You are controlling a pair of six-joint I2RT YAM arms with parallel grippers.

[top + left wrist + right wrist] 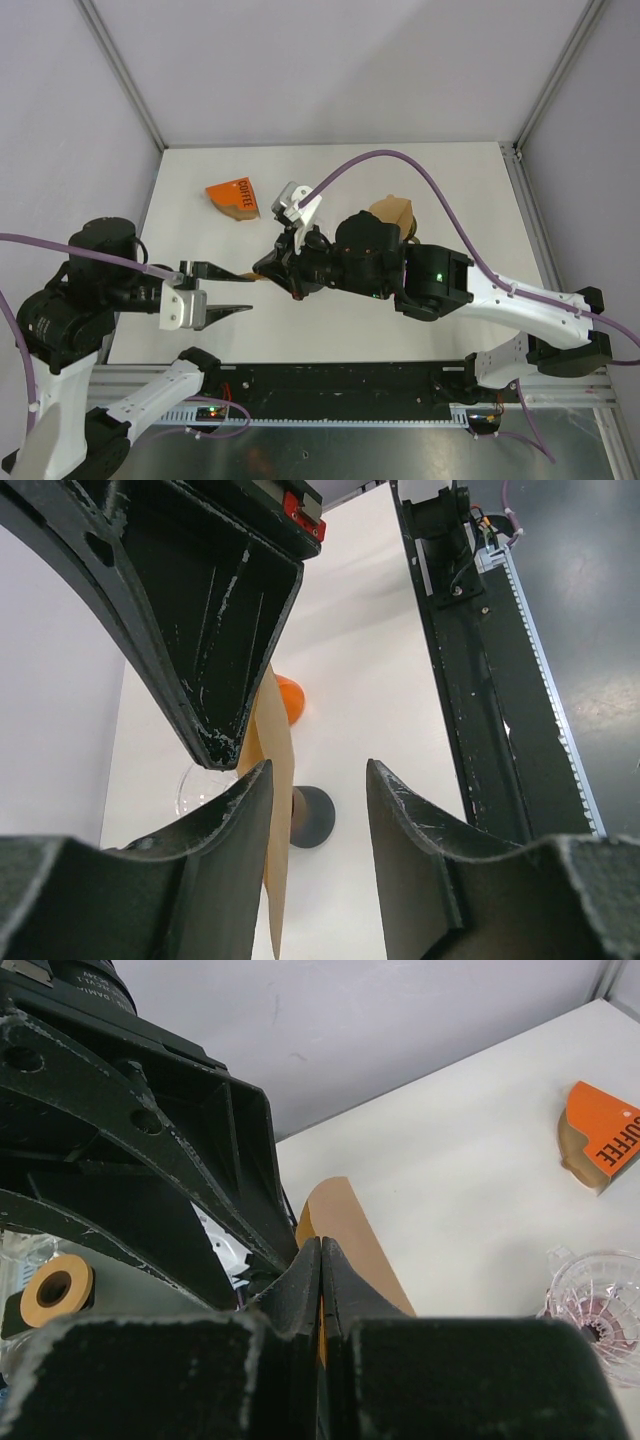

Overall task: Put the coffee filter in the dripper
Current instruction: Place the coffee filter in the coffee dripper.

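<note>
My right gripper [264, 272] is shut on a flat brown paper coffee filter [243, 277], held edge-up above the table; the pinch shows in the right wrist view [320, 1255] with the filter [345, 1225] sticking out past the tips. My left gripper [238, 290] is open, and the filter's free end [272, 810] hangs between its fingers, close to the left finger [225, 820]. The clear glass dripper [598, 1300] stands on the table beyond; it also shows in the left wrist view [196, 785]. In the top view my right arm hides it.
An orange coffee packet [233, 198] lies at the back left of the white table [450, 190]. A brown filter stack [393, 215] sits behind my right arm. A dark round base [318, 815] stands near the dripper. A black rail [340, 385] runs along the near edge.
</note>
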